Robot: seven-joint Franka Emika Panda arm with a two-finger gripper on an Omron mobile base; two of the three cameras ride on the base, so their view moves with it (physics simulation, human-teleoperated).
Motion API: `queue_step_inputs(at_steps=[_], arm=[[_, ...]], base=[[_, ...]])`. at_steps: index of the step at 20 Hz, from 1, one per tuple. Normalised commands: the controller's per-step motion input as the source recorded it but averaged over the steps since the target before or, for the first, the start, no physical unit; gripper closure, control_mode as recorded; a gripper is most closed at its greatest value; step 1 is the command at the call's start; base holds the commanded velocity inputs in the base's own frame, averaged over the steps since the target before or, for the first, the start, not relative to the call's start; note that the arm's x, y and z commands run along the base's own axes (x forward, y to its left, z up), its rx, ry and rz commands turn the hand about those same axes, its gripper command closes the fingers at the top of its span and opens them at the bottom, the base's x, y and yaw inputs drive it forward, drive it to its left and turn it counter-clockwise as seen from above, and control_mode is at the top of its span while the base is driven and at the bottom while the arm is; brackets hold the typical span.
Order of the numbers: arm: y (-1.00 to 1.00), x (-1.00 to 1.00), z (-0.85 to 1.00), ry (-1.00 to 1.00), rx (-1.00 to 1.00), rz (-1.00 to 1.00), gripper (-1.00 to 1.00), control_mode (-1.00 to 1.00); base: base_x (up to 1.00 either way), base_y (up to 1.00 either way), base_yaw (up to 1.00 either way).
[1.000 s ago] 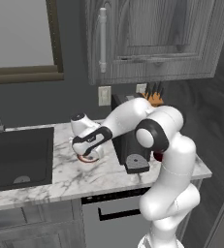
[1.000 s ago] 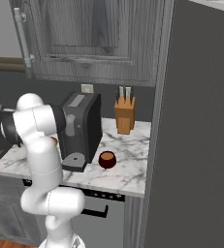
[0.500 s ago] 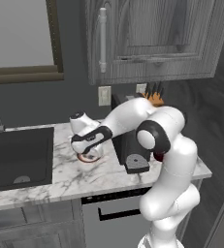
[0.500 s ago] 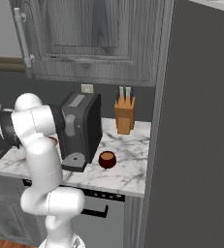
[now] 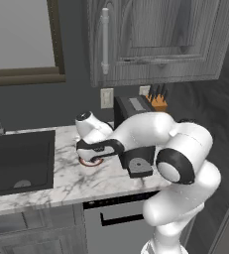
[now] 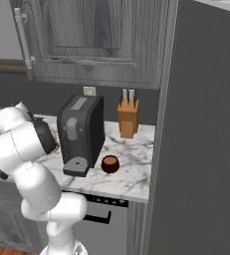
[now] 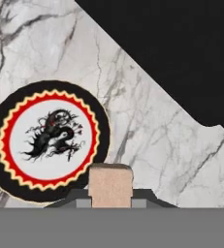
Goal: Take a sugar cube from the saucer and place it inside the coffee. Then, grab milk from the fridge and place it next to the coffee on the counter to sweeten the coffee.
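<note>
No writing can be read anywhere; the saucer (image 7: 48,140) carries only a black dragon figure in its pale centre. Since the earlier frames the arm has clearly changed its pose. The claw (image 7: 110,190) is closed on the sugar cube (image 7: 110,185), held just above the saucer's rim over the marble desk (image 7: 147,145). The coffee (image 6: 110,164) stands well away, beyond the coffee machine (image 6: 79,134).
</note>
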Motion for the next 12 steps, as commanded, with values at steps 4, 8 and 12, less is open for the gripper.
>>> queue_step_inputs(at_steps=[4,8,12], arm=[[-0.62,-0.47,0.37,-0.11,0.00,-0.05,1.00,-1.00],[-0.75,-0.44,0.32,-0.06,0.01,-0.05,1.00,-1.00],[-0.88,-0.45,0.32,-0.06,0.03,-0.05,1.00,-1.00]], base=[[0.00,0.00,0.00],[0.00,0.00,0.00],[0.00,0.00,0.00]])
